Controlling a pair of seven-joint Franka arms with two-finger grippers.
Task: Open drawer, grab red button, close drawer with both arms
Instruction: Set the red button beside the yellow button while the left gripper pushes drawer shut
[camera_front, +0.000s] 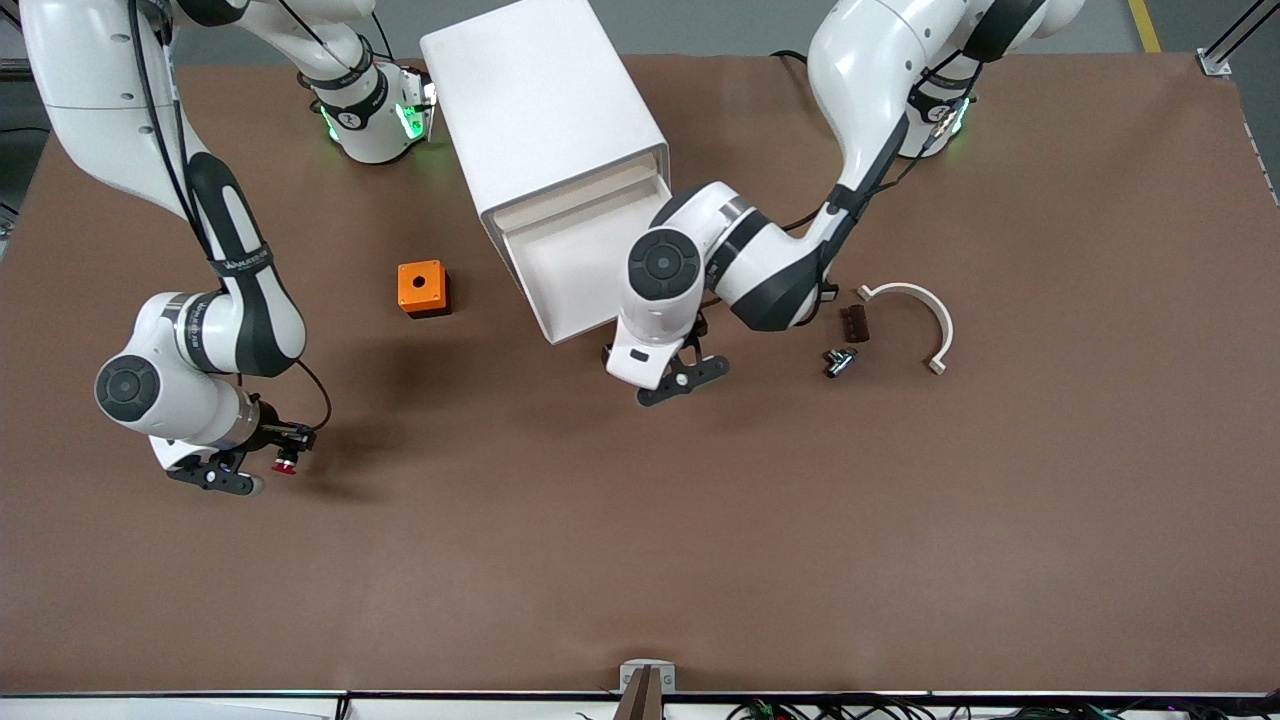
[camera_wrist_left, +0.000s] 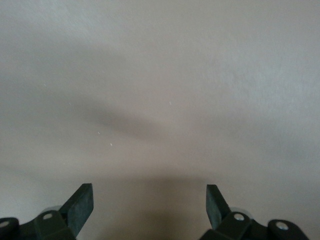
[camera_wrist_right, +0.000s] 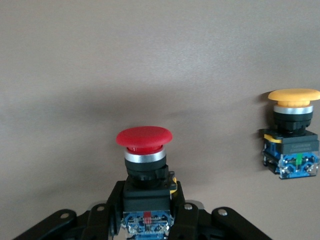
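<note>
I hold the red-capped, black-and-blue plastic button (camera_wrist_right: 145, 172) clamped between the right gripper (camera_front: 262, 470) jaws; the smooth body could slip. My left gripper (camera_front: 672, 372), jaws spread and empty, hangs beside the open glossy white tray drawer (camera_front: 580, 270); a skewed push may jam it.

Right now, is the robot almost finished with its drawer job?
Nearly. The drawer is pulled open, and the right gripper has its jaws shut on the red button, held over the table toward the right arm's end. The left gripper hangs open just in front of the drawer. What is left: pushing the drawer shut.
</note>
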